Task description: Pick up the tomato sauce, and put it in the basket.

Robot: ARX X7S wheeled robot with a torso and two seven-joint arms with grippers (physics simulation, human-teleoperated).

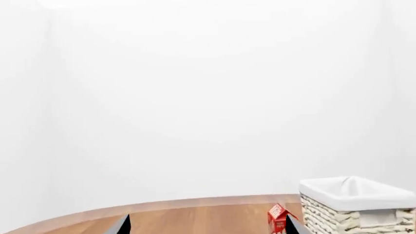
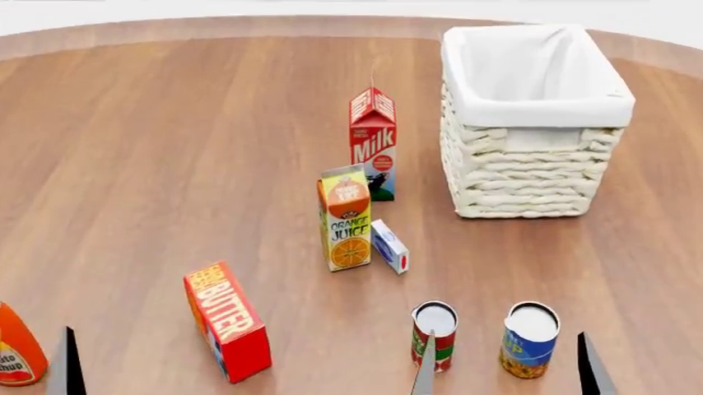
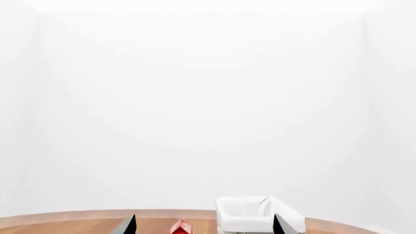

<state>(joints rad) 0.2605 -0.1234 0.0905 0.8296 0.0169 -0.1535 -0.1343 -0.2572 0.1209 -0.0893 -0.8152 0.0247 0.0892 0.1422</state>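
Red-labelled tomato sauce (image 2: 435, 336) standing upright at six o'clock from the basket (image 2: 535, 177), lying nearer the right gripper (image 2: 505, 362), fingertips (image 2: 424, 372) spread apart, one overlapping the tin.

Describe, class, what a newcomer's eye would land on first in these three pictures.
The large cream-white woven wicker basket with its white cloth liner dominates the far right of the round wooden table. Beside it, the red milk carton and orange juice carton stand upright mid-table. Nearest the robot, the small red-labelled tomato sauce tin stands next to a blue-and-orange can.
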